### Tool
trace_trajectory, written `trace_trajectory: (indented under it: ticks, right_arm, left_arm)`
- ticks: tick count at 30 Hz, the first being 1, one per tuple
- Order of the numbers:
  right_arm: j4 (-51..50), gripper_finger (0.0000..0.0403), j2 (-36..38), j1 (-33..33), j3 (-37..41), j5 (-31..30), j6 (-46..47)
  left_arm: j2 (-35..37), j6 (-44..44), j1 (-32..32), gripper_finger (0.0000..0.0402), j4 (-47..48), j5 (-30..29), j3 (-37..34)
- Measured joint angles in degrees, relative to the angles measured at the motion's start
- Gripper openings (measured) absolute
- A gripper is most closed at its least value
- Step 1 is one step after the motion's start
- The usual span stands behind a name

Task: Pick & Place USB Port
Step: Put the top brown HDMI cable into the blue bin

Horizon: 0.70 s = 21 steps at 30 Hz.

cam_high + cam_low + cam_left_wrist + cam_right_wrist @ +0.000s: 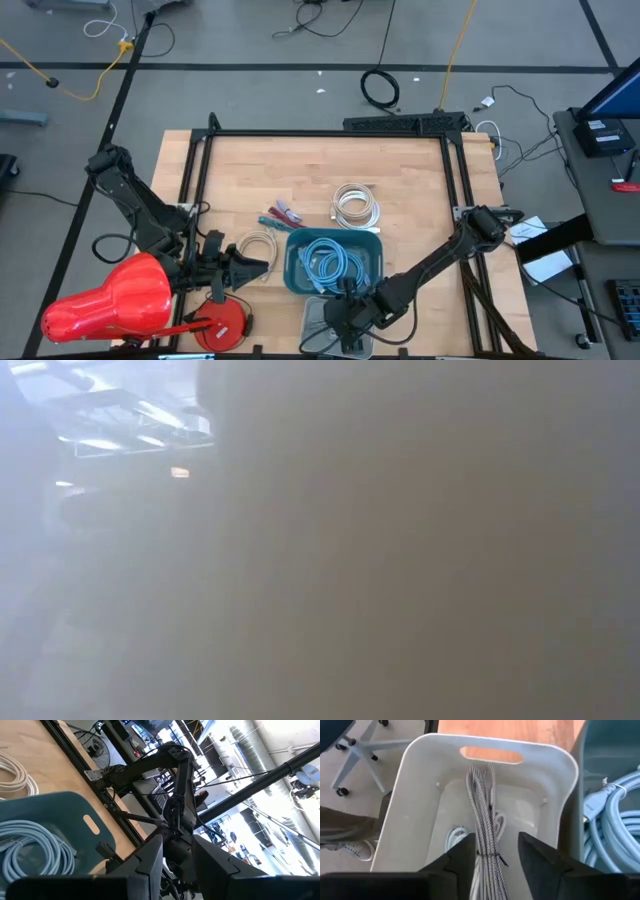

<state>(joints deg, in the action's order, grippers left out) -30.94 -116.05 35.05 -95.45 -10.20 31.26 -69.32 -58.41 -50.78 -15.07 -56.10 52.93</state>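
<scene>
A grey braided USB cable bundle point(482, 805) lies lengthwise in the white bin point(490, 742) at the table's near edge, its far end against the bin's far wall. My right gripper point(496, 837) hangs open over that bin point(318, 318), one finger on each side of the bundle. A gap shows beside one finger. My left gripper point(258, 268) stands open to the left of the blue bin point(300, 250). It points level toward the right arm, with nothing between its fingers point(150, 865). My right gripper has its open fingers along the cable bundle, slanting down from above. I cannot tell whether one finger point(467, 852) touches the bundle's side point(478, 840). The bundle rests on the bin's floor.
The blue bin holds a light-blue coiled cable point(330, 262). A white cable coil point(355, 205), a cream coil point(255, 245) and a small coloured piece point(283, 213) lie on the wood. Red objects point(110, 300) stand at the near left. Something close and blurred fills the low view.
</scene>
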Motion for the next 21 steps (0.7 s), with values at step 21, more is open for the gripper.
trace_trajectory:
  ticks: [21]
  right_arm:
    - [9.4,0.0126,21.4,-4.6,-0.7,-8.2,-5.0]
  left_arm:
    - [6.4,-10.4,9.9,0.0106,26.2,5.1,0.0]
